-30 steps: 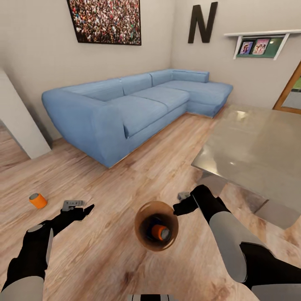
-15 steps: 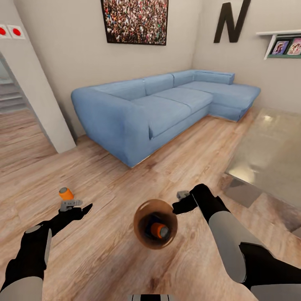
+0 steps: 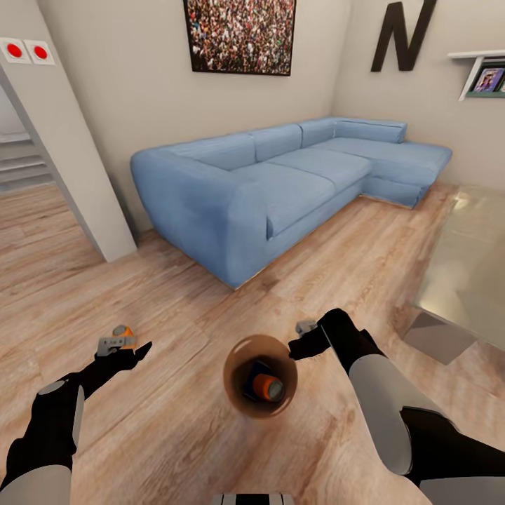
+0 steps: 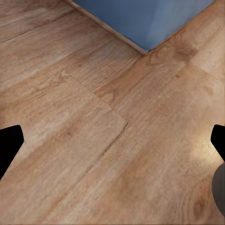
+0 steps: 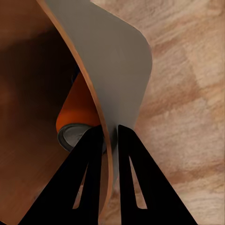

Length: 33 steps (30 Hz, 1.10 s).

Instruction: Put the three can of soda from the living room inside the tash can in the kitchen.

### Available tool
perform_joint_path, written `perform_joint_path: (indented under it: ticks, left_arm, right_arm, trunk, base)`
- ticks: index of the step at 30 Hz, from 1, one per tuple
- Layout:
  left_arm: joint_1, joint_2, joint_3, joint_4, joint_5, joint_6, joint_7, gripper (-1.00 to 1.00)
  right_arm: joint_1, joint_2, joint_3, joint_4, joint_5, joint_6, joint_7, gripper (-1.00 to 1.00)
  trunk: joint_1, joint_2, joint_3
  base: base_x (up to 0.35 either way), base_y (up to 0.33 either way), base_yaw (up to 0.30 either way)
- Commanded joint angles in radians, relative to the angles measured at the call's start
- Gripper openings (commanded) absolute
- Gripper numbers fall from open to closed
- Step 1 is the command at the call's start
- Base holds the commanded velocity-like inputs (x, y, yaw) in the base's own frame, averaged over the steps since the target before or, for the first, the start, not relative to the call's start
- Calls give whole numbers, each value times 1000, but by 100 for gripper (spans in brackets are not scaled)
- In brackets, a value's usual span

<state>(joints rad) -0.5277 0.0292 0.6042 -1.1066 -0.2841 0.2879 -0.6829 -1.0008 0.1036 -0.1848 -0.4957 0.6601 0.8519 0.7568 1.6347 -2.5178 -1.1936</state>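
Note:
I hold the brown trash can (image 3: 242, 351) above the wood floor, with my right gripper (image 3: 299, 344) shut on its rim. The right wrist view shows both fingers (image 5: 89, 178) pinching the rim (image 5: 110, 154). Inside the can lie an orange soda can (image 3: 267, 387) (image 5: 77, 110) and a dark blue one (image 3: 254, 370). A second orange soda can (image 3: 125, 330) lies on the floor just beyond my left gripper (image 3: 130, 348), which is open and empty. In the left wrist view its fingertips (image 4: 9, 145) stand far apart over bare floor.
A light blue corner sofa (image 3: 280, 186) stands ahead along the wall. A grey glass low table (image 3: 470, 266) is at the right. A white wall end (image 3: 77, 175) and stairs (image 3: 21, 168) lie at the left.
The whole view has swung, so the sofa and table have slid right in the picture. The floor can now appears just beyond my left gripper. The right gripper still holds the trash can.

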Motion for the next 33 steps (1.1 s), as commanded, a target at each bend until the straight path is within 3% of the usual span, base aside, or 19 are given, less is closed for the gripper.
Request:
perform_joint_path:
  ticks: [1, 33]
  left_arm:
    - [0, 0, 0, 0, 0, 0, 0, 100]
    - [18, -2, 0, 4, 2, -3, 2, 100]
  right_arm:
    - [0, 1, -3, 0, -30, 12, 5, -100]
    - [1, 29, 1, 3, -31, 12, 4, -100]
  trunk:
    - [0, 0, 0]
    - [0, 0, -9]
  base:
    - [220, 136, 1]
    - [210, 150, 35]
